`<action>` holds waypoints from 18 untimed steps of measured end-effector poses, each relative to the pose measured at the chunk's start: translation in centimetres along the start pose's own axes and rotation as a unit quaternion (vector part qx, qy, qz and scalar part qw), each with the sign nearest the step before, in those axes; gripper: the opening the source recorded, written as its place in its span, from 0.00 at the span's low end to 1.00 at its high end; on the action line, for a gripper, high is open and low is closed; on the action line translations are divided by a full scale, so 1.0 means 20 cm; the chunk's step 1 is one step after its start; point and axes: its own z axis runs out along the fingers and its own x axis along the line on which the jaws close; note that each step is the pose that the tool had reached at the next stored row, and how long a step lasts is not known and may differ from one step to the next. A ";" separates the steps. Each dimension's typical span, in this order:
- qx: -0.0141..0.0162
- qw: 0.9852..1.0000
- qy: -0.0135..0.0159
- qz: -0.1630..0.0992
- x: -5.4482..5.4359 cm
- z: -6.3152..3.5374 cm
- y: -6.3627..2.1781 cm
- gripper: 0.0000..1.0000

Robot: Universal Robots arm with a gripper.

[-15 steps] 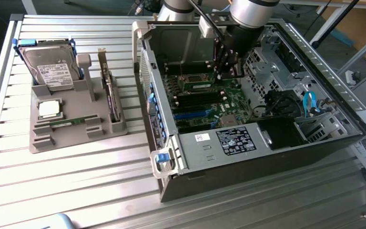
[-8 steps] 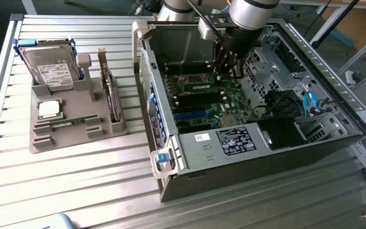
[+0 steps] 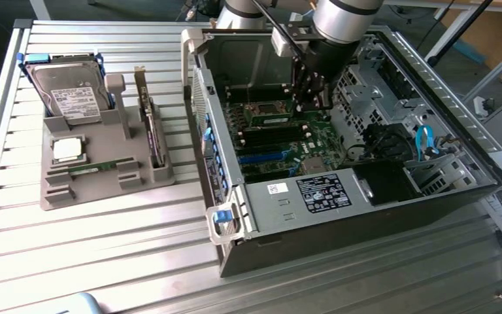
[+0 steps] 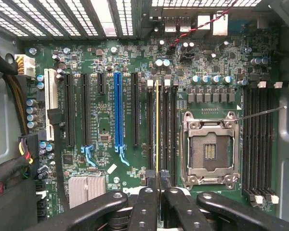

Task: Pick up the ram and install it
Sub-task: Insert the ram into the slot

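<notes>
My gripper (image 3: 310,104) reaches down into the open computer case (image 3: 260,216), above the motherboard (image 3: 299,140). It is shut on the ram (image 3: 268,120), a narrow green stick that pokes out toward the exterior view's left. In the wrist view the ram (image 4: 157,125) shows edge-on as a thin yellowish line between my black fingers (image 4: 145,195). It runs along the bank of black memory slots (image 4: 166,130) beside the empty processor socket (image 4: 209,147). Whether it touches a slot I cannot tell. A second, similar stick (image 3: 101,168) lies in the grey tray (image 3: 59,196).
The tray on the exterior view's left also holds a hard drive (image 3: 72,95), a square silver processor (image 3: 68,149) and an upright expansion card (image 3: 151,124). Inside the case are a drive cage (image 3: 365,91), blue cables (image 3: 425,144) and another memory-slot bank (image 4: 257,139).
</notes>
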 end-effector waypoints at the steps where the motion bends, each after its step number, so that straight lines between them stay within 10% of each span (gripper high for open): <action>1: 0.000 1.000 0.000 0.000 0.00 0.005 0.000 0.12; 18: 0.000 1.000 0.000 0.000 0.00 0.112 0.000 0.12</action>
